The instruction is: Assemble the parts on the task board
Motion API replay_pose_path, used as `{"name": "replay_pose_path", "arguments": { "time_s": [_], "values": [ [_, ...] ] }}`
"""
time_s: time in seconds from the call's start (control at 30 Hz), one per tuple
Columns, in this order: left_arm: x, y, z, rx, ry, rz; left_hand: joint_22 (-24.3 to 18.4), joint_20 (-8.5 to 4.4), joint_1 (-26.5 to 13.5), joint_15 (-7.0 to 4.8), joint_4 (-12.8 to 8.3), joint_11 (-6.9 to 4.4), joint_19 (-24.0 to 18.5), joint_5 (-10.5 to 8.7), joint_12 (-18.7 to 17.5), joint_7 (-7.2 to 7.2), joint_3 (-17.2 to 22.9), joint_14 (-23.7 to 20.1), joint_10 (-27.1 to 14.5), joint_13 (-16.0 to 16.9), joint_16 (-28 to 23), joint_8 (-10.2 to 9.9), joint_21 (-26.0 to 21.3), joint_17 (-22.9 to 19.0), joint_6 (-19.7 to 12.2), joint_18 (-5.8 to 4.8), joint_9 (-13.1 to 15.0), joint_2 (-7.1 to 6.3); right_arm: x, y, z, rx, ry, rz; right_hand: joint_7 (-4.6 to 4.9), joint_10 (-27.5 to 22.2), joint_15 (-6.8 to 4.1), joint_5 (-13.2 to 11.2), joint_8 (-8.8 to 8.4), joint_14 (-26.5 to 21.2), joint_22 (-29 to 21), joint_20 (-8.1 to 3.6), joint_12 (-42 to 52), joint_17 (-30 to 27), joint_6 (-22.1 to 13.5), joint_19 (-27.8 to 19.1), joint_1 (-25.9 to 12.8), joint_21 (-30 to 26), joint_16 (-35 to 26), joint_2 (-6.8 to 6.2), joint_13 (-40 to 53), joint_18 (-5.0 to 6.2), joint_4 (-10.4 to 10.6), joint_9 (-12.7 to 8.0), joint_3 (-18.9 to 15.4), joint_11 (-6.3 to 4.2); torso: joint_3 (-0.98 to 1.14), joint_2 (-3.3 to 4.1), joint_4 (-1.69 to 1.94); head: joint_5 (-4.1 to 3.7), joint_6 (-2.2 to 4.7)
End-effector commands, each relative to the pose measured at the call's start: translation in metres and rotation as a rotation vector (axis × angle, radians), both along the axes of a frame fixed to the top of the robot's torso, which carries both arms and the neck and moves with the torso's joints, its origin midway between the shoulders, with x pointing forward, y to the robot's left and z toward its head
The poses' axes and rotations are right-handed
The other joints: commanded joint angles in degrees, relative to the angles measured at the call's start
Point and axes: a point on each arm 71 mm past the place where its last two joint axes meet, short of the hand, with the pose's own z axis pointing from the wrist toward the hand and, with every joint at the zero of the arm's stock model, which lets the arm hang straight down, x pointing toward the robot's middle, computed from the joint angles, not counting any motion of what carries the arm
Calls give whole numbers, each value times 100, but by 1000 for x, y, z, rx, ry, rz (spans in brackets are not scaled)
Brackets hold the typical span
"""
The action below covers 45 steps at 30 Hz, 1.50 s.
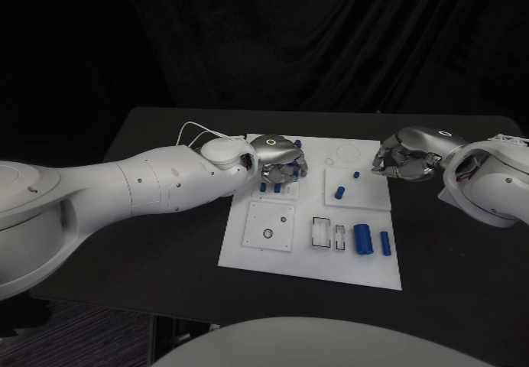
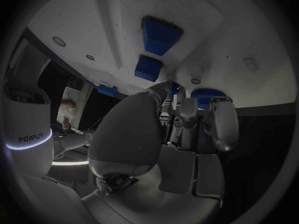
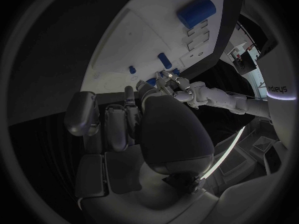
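Nearest item: task board (image 1: 248, 256), a white plate on the black table (image 1: 144, 260), its near edge toward 6 o'clock in the head view.

Near row of the board: two blue cylindrical parts lying flat at about 5 o'clock, a thick cylinder (image 1: 363, 238) and, just beside it, a thin cylinder (image 1: 386, 243). A white rectangular piece (image 1: 341, 236) lies between the thick cylinder and a dark-outlined slot (image 1: 321, 232). A raised square panel (image 1: 270, 225) with small round holes sits at 7 o'clock.

Far row: a second raised panel (image 1: 358, 191) carries a small blue peg (image 1: 339, 192) and a smaller blue piece (image 1: 356, 174).

Left hand (image 1: 278, 160): over the board's far left section, at about 11 o'clock from board centre. Fingers curled downward close above several blue parts (image 2: 161, 35) standing in the board. Whether they grasp one cannot be told.

Right hand (image 1: 406, 160): at the board's far right edge, about 1 o'clock. Fingers curled inward, nothing seen in them; no contact with the board.
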Motion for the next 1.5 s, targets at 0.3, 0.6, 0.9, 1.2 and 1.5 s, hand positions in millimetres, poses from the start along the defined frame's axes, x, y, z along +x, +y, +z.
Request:
{"name": "replay_pose_path", "arguments": {
  "time_s": [0.3, 0.6, 0.9, 1.2, 1.5],
  "values": [
    [0, 1, -2, -2, -3, 0, 1004, -2, -77, 8, 38, 19, -1, -280, -53, -59, -58, 54, 29, -21, -4, -78, -34, -54, -110, -57, -39, 54, 0, 0, -3, -20, 27, -12, -5, -2, -3, -26, 49, 295, 790, 0, -2, 736, 69, -32, 50, -44, -47, -16, 3, 26, 31, 16, -12, 9, 0, -3, 1, 5, -1],
    [0, 3, -3, 0, -3, 7, 977, 32, -93, 54, 110, 89, -53, -331, -558, -117, -42, 20, -107, -393, -59, -122, -139, -183, -208, -39, -96, 3, 0, 0, -5, -27, 38, -13, -6, -14, -3, -26, 52, 292, 786, 0, -12, 727, 73, -37, 53, -59, -60, -17, -13, 29, 29, 18, -12, 8, -1, -4, -1, 5, -1],
    [1, 6, -4, 0, -3, 15, 978, 75, -102, 115, 168, 166, -49, -354, -901, -179, -26, 11, -49, -718, -72, -113, -154, -244, -216, -41, -167, -12, 0, 0, -7, -34, 49, -14, -8, -23, -4, -26, 57, 288, 781, -1, -21, 718, 79, -42, 57, -79, -73, -18, -25, 32, 27, 20, -12, 7, 1, -5, -6, -28, -1],
    [1, 8, -4, -1, -4, 21, 1012, 62, -174, 45, 232, 75, 33, -569, -687, -143, -169, 139, 359, -619, 48, -82, -42, -131, -81, -61, -203, -5, 0, 1, -8, -39, 57, -14, -10, -24, -5, -25, 63, 286, 779, -1, -23, 714, 87, -45, 60, -89, -80, -19, -27, 34, 25, 23, -12, 6, -3, -5, -11, -7, -1],
    [0, 9, -3, -11, -15, 10, 1057, -7, -90, -42, 176, -41, 116, -525, -233, -39, -285, 177, 432, -206, 79, 49, 106, -127, 205, -93, -160, 109, 0, 1, -9, -42, 62, -14, -26, -26, -12, -23, 108, 282, 777, -6, -25, 703, 141, -47, 75, -105, -96, -17, -31, 36, 18, 46, -12, -5, -5, -5, 1, -19, -1]
  ]
}}
